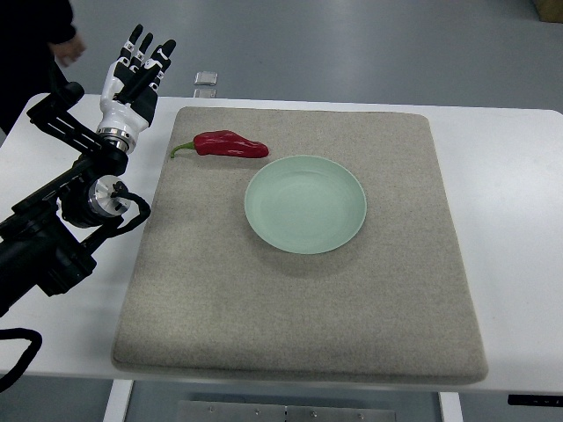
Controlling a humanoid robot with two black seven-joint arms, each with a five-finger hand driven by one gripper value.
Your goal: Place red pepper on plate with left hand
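Note:
A red pepper point(227, 144) with a green stem lies on the grey mat point(299, 290), its stem pointing left. Just to its lower right sits a pale green plate point(305, 204) with nothing on it. My left hand point(139, 69) hovers at the table's far left edge, left of the pepper and apart from it. Its fingers are stretched out straight, pointing away from me, and hold nothing. The right arm does not show.
The mat covers most of a white table point(510, 202). A person in dark clothing point(40, 40) stands at the top left corner, close behind my left hand. A small metal clip point(206, 79) sits at the table's far edge.

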